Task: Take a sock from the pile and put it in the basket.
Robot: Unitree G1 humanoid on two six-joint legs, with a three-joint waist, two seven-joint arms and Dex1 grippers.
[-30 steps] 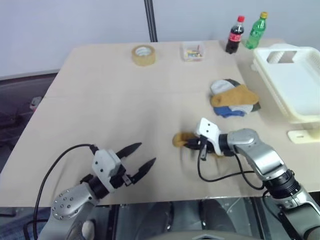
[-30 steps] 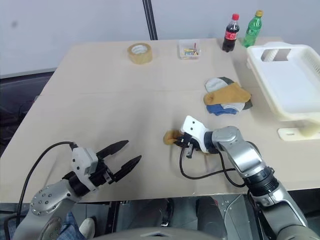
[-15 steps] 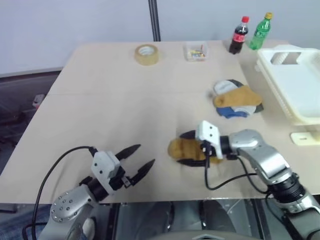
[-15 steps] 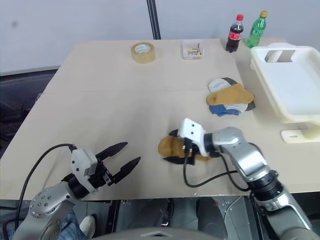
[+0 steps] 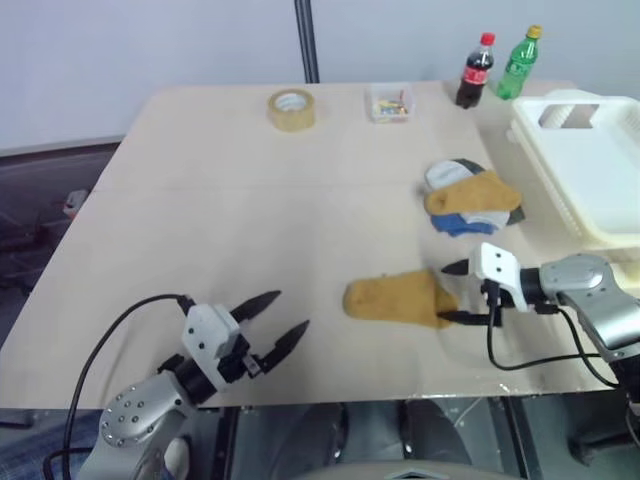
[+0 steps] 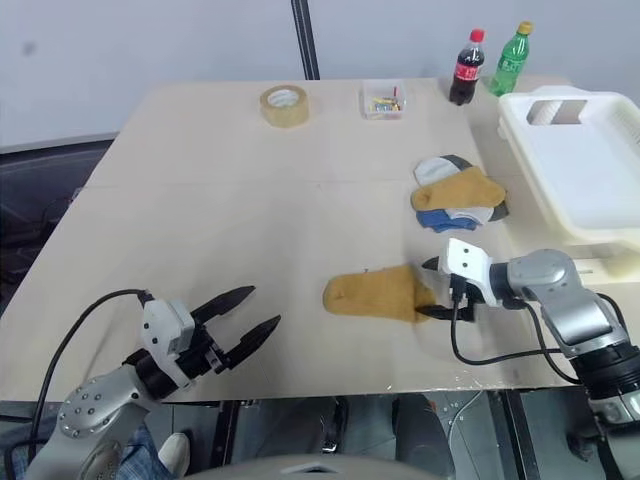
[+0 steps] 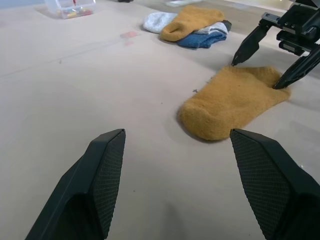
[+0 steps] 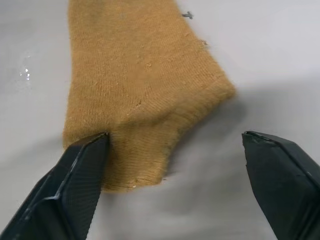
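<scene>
Right gripper (image 5: 452,294) spread wide at sock (image 5: 398,298) cuff | left gripper (image 5: 276,320) parted, over bare table (image 5: 220,220)

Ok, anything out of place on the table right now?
Yes: one mustard-yellow fabric sock lies flat mid-table, apart from the sock pile and outside the white slotted plastic basket. The right gripper stands open at its cuff end, not holding it.

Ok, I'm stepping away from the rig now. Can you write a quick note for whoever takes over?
Left gripper: open, holding nothing, over the table's near edge.
Right gripper: open, its fingers either side of the sock's cuff end, no grip.
Sock: flat on the table, apart from the pile.
Basket: at the table's right, no sock in it.
Done: sock taken off the pile.
Left: grip it, carry it to the basket, drop it in.
</scene>
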